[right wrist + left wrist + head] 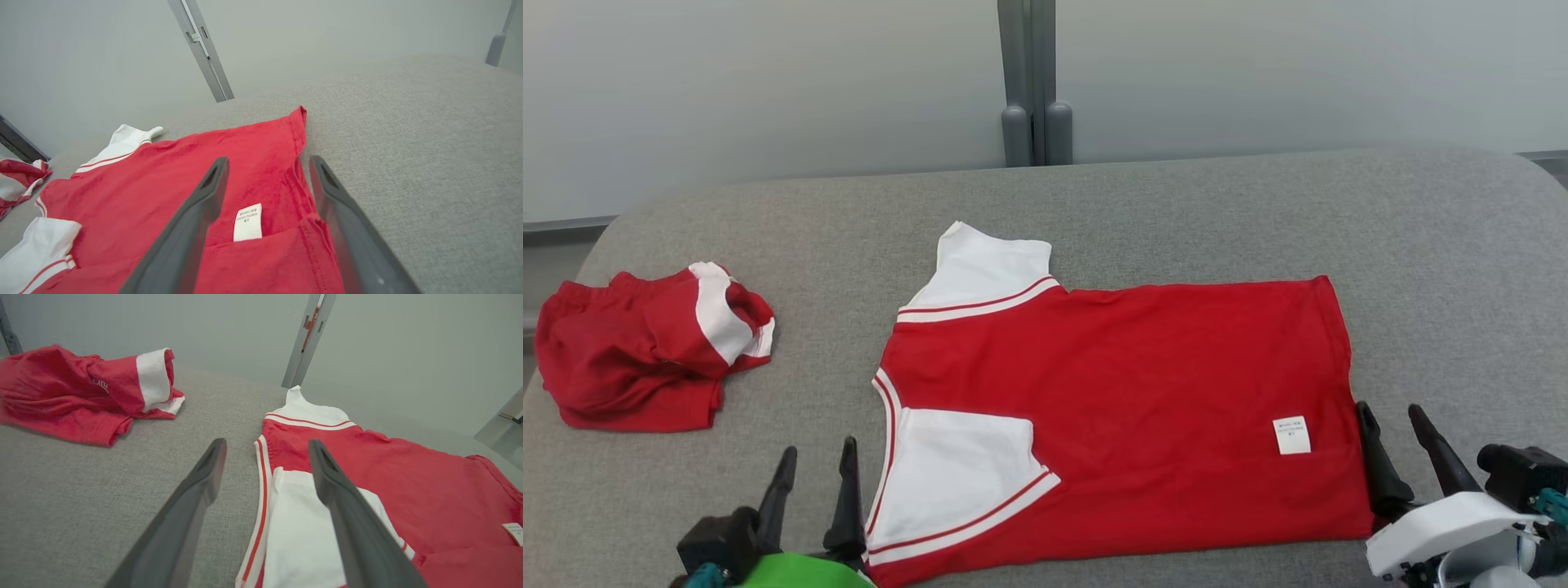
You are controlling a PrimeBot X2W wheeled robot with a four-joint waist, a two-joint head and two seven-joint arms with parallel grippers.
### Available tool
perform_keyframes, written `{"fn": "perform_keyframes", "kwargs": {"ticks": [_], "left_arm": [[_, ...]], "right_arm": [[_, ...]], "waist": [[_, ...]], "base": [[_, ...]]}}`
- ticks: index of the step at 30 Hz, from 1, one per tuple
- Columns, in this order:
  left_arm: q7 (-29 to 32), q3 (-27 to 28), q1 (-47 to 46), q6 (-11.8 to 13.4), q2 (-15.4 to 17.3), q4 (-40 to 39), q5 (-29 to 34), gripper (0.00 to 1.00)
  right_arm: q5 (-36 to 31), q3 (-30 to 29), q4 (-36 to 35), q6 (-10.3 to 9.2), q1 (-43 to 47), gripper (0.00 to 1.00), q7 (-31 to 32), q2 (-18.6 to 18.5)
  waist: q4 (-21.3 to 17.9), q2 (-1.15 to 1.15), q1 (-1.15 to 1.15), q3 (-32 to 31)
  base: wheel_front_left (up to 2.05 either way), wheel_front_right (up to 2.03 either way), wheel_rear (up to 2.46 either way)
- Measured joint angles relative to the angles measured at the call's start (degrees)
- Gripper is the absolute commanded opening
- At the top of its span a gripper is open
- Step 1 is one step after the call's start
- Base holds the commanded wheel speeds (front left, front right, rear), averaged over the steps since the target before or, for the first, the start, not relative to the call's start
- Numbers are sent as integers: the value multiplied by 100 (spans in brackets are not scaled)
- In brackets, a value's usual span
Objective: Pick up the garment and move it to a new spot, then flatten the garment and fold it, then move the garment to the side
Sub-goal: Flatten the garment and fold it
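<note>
The garment [1111, 384] is a red shirt with white sleeves. It lies on the grey padded surface [1176, 212], near side and sleeve folded in over the body, neck to the left and hem to the right, with a white label [1291, 434] showing near the hem. My left gripper [818, 447] stands open just left of the near white sleeve [302, 539], with nothing between its fingers [192, 498]. My right gripper [1388, 408] is open at the hem's near corner and holds nothing. In the right wrist view the hem [300, 134] and the label [248, 221] lie below that gripper [268, 161].
A second red and white garment [645, 359] lies crumpled at the far left of the surface. A grey post [1033, 82] stands against the pale wall behind. The surface rounds off at its back corners; bare grey room lies right of the hem.
</note>
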Motion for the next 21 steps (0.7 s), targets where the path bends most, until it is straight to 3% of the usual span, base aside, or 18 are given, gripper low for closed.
{"fn": "perform_keyframes", "kwargs": {"ticks": [10, 21], "left_arm": [[0, 502, -233, 27, 156, -549, 792, 100], [0, 682, -123, -14, 159, -777, 1057, 100]], "right_arm": [[-916, -336, -870, 0, -114, 100, -68, 407], [-1456, -692, -1499, 0, 320, 100, -69, 653]], "waist": [[-39, 0, 0, -16], [-4, 0, 0, -13]], "base": [[0, 0, 0], [0, 0, 0]]}}
